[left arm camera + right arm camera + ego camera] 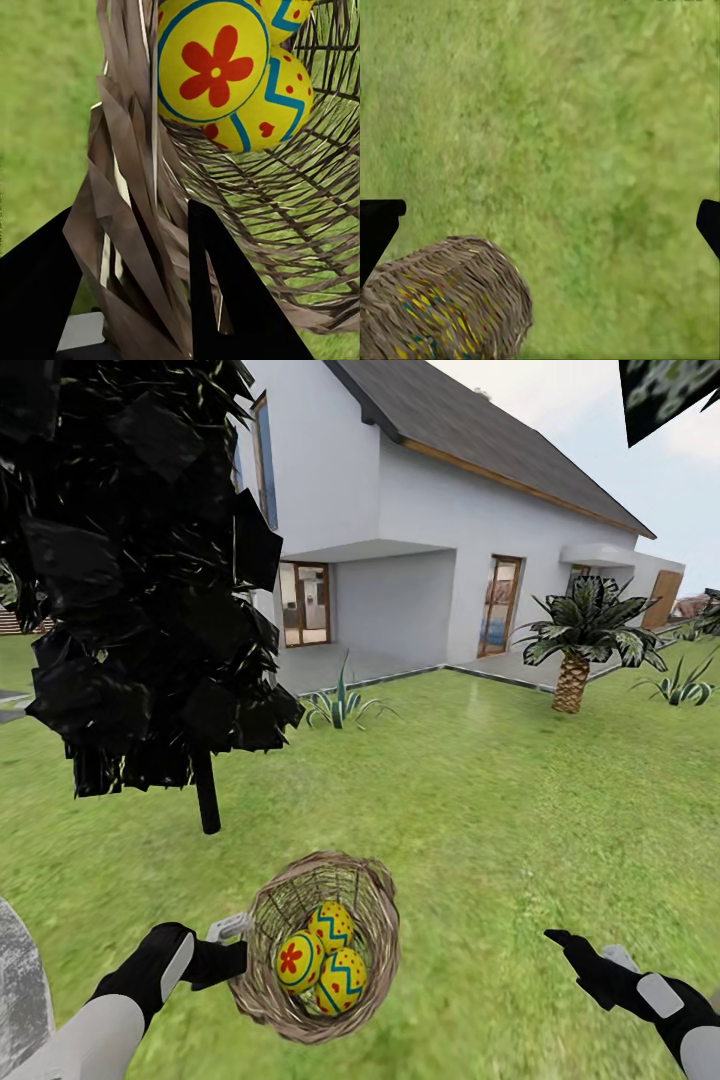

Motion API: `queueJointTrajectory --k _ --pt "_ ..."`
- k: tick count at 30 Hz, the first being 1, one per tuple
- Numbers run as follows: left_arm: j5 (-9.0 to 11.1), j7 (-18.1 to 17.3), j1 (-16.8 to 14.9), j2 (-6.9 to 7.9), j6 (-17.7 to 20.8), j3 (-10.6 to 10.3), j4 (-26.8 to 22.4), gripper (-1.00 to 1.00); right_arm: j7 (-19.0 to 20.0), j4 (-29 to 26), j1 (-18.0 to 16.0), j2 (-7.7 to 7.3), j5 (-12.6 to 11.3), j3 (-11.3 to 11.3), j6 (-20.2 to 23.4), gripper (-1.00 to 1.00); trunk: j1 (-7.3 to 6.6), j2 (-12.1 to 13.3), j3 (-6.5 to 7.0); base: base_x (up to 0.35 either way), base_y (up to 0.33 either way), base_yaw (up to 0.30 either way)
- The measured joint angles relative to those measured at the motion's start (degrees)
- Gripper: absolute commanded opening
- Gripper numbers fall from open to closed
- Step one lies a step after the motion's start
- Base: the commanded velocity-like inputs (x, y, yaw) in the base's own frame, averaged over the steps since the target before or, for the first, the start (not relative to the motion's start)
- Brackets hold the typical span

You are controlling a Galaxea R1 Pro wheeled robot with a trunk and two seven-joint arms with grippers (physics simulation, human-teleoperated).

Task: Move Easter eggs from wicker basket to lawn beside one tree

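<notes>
Woven tan-brown wicker strands of the round basket wall (131,225) fill the space between the two black fingers (225,300) of the left gripper (228,950), which is clamped on the rim of the basket (375,920). In the head view the basket is tilted, its mouth turned up and toward the camera, its side at the left gripper and its underside close over the bright green mottled lawn (500,790); whether it touches the grass I cannot tell.

All three yellow Easter eggs painted with blue zigzags, red dots and a red flower (322,958) lie bunched together, touching one another, low in the basket bowl. From the left wrist camera the flower-painted egg (214,67) sits just beyond the gripped wall.

Judging by their look, the eggs are smooth, hard and rounded, so they will likely slip or roll unless pinched across the widest part of the middle. The wicker seems light and springy; it may flex or tip further if pushed.

Off to the other side, the right gripper (585,950) hangs over bare grass with its black fingertips (376,225) spread wide apart and nothing between them. It is well apart from the eggs; the basket (442,300) lies beside and below its line of reach. It would have to come in over the open mouth to reach the uppermost egg.
</notes>
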Motion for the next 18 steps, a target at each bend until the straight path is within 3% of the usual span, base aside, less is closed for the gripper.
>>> queueJointTrajectory --k 3,4,6,8,11,14,16,18 --pt "-0.41 0.18 0.02 -0.05 0.16 -0.07 0.02 -1.0 0.18 -0.49 0.02 0.3 -0.02 0.21 -0.11 1.0 0.65 -1.16 -0.49 0.0 0.0 0.0" --pt "-0.2 0.17 0.01 -0.03 0.22 -0.05 0.02 -1.0 -0.06 -0.68 0.02 1.53 0.03 0.38 -0.15 1.0 0.88 -1.57 -0.67 0.0 0.0 0.0" --pt "-0.15 0.29 0.01 0.06 0.21 0.0 0.02 -1.0 -1.07 -7.27 -0.05 8.33 0.06 3.05 0.26 1.0 1.32 -2.37 -1.02 0.0 0.0 0.0" --pt "-0.5 0.4 0.02 0.08 0.19 -0.01 0.03 -1.0 -2.86 -17.12 -0.05 11.14 -0.14 5.29 0.57 1.0 1.75 -3.18 -1.38 0.0 0.0 0.0" --pt "-0.32 0.44 0.02 0.08 0.17 0.03 0.03 -1.0 -4.28 -22.08 -0.06 12.36 -0.09 6.06 0.32 1.0 2.42 -4.39 -1.93 0.0 0.0 0.0" --pt "-0.38 0.61 0.02 0.02 0.13 0.03 0.05 -1.0 -3.96 -22.94 -0.06 12.08 -0.13 6.05 0.55 1.0 3.08 -5.59 -2.48 0.0 0.0 0.0" --pt "0.18 2.42 0.01 -0.03 0.16 0.22 0.09 -1.0 -3.75 -23.17 -0.05 12.04 -0.07 6.16 0.62 1.0 3.52 -6.4 -2.83 0.0 0.0 0.0" --pt "-0.75 5.05 0.02 0.0 0.06 0.14 0.21 -1.0 -3.69 -25.85 -0.06 12.27 -0.08 7.71 1.38 1.0 3.96 -7.21 -3.2 0.0 0.0 0.0"
